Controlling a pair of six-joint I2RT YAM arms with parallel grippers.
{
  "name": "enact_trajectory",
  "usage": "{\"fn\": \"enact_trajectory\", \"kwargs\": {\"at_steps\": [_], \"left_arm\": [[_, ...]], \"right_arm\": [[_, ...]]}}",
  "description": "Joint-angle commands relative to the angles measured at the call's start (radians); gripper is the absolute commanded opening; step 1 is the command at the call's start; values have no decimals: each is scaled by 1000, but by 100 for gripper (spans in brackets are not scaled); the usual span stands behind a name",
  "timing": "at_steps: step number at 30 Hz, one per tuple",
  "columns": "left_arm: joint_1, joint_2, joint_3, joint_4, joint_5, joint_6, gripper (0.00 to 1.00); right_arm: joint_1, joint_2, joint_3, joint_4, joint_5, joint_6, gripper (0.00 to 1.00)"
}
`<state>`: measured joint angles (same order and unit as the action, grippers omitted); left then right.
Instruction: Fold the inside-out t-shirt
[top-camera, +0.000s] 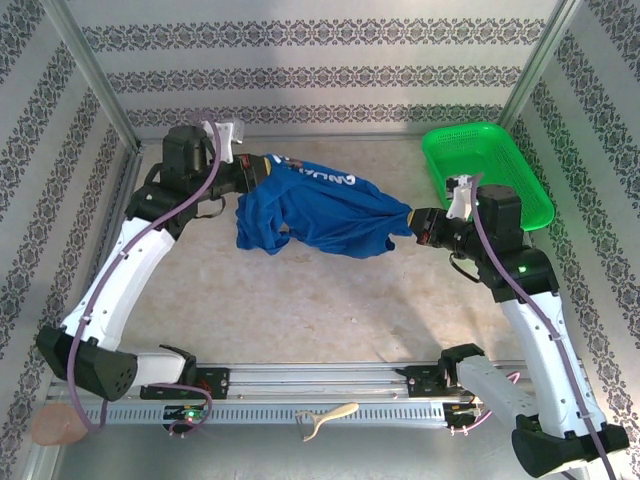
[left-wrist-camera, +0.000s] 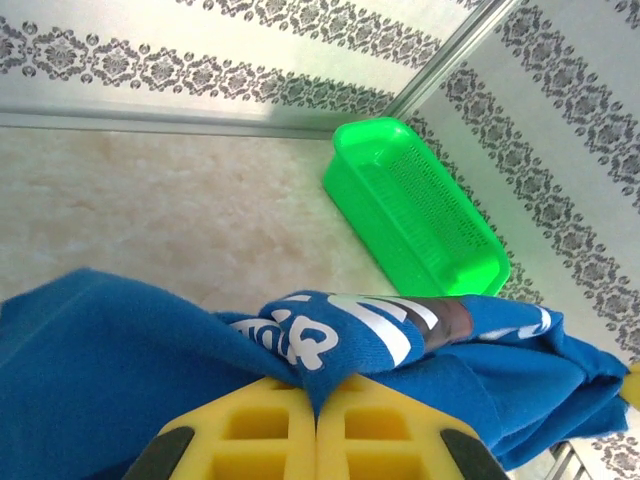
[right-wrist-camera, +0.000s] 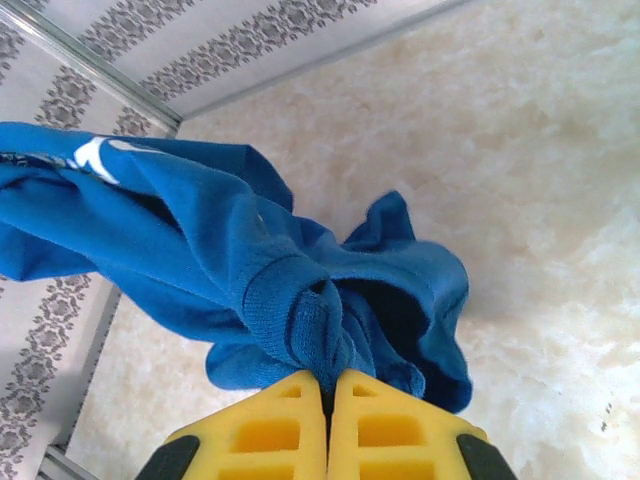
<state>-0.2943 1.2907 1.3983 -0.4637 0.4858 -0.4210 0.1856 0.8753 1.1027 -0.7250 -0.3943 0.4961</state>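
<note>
Ok, both grippers are pinched tight on cloth.

Left gripper (left-wrist-camera: 316, 395): yellow pads together, clamped on a bunched fold of the t-shirt (top-camera: 320, 210) right at the white lettering. Looks like several layers in that bite.

Right gripper (right-wrist-camera: 328, 385): pads together too, clamped on a ribbed edge, hem or cuff, can't tell which. It's rolled into a small knot right at the tips.

The shirt is strung between the two grippers like a rope. A loose lobe droops under the left gripper's end, toward the desk (top-camera: 300, 310). Can't tell if that lobe touches the desk.

Risks as I see them:
- The right bite is shallow and sits on a rolled edge. Pull the arms further apart and it could slip out, dropping that end.
- With a multi-layer bite on the left, tension won't spread the fabric. It would only tighten the twist, and any fold from that would come out lopsided.
- I can't confirm the two grips are matching corners. If they aren't, laying it down gives a diagonal mess.
- The drooping lobe could drag and tuck under when lowered.
- The green basket (top-camera: 470, 128) sits just behind the right gripper, so an outward swing could clip it.
</note>
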Motion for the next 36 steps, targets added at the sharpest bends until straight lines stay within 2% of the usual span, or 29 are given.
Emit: {"fn": "enact_trajectory", "kwargs": {"at_steps": [1, 4, 5, 6, 7, 8, 9, 11, 14, 17, 22, 27, 32, 36], "left_arm": [[4, 3, -150, -50, -53, 68, 0], [9, -21, -357, 25, -114, 92, 2], [17, -24, -407, 42, -125, 90, 8], [24, -28, -460, 61, -125, 90, 24], [33, -32, -507, 70, -135, 82, 44], [38, -40, -538, 75, -144, 75, 60], [40, -55, -566, 83, -151, 64, 72], [40, -98, -602, 109, -148, 27, 82], [35, -168, -631, 157, -132, -41, 86], [-2, -206, -635, 188, -126, -111, 87], [-192, -151, -600, 224, -189, -140, 88], [-380, 30, -531, 275, -235, -52, 89], [-523, 237, -417, 276, -275, 70, 90], [-592, 394, -312, 260, -307, 119, 91]], "right_arm": [[-5, 2, -138, -19, 44, -9, 0], [0, -21, -331, 49, 79, 41, 0], [5, -27, -379, 47, 117, 55, 0], [7, -39, -426, 42, 152, 69, 19], [10, -55, -466, 44, 164, 80, 43], [17, -73, -490, 48, 168, 93, 53], [31, -97, -509, 55, 174, 109, 59], [63, -125, -514, 64, 184, 114, 60], [143, -101, -466, 95, 205, 79, 61], [239, 7, -390, 112, 236, 14, 62], [346, 203, -305, 96, 332, 8, 62], [312, 228, -364, 118, 417, 117, 63], [225, 123, -451, 121, 350, 174, 63], [209, 31, -504, 91, 324, 198, 64]]}}
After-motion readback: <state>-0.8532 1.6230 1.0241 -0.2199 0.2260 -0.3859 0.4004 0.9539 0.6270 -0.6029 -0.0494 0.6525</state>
